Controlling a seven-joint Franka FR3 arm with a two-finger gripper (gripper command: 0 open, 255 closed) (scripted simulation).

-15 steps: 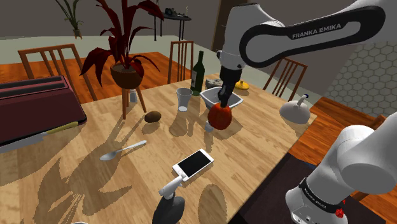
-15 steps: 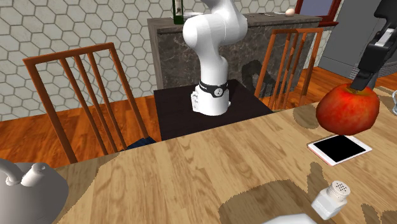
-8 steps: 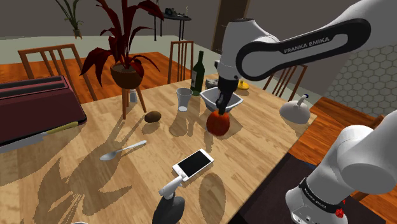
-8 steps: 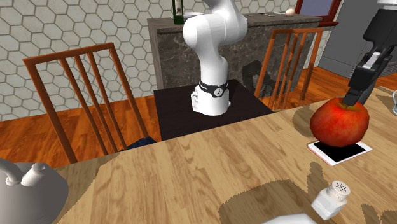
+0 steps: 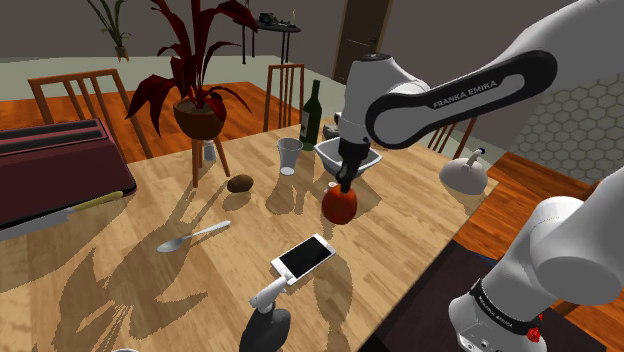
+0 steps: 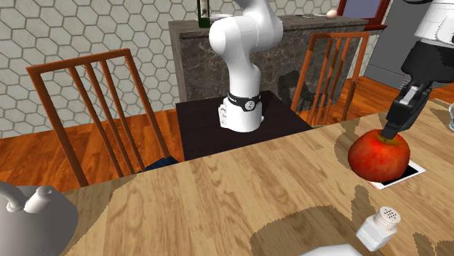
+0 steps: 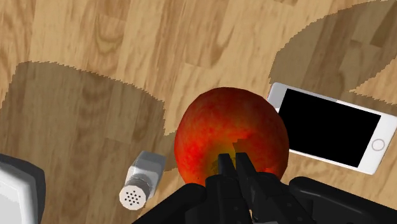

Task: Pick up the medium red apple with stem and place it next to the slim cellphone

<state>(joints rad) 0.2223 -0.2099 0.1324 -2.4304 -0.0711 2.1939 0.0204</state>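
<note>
A red apple [image 5: 339, 204] with a yellowish blush hangs just above the wooden table [image 5: 120, 270], carried by its stem. My black gripper [image 5: 346, 181] is shut on that stem, directly over the fruit. In the wrist view the fingers meet on top of the apple [image 7: 229, 137]. The slim white cellphone [image 5: 303, 256] with a black screen lies flat nearby, closer to the table's front edge. In the second exterior view the apple [image 6: 378, 155] partly covers the cellphone [image 6: 409, 172], with the gripper [image 6: 389, 132] above it. The wrist view has the cellphone [image 7: 331, 135] right beside the apple.
A white salt shaker [image 7: 141, 181] stands close to the apple on the side away from the phone. A white bowl [image 5: 349, 153], green bottle [image 5: 311, 115], cup [image 5: 289, 155] and potted plant [image 5: 197, 100] stand behind. A spoon [image 5: 193, 236] and teapot [image 5: 466, 175] lie to the sides.
The arm has come down and moved toward the phone with the apple, which now hangs lower and nearer the table. The grip on the stem is unchanged.
</note>
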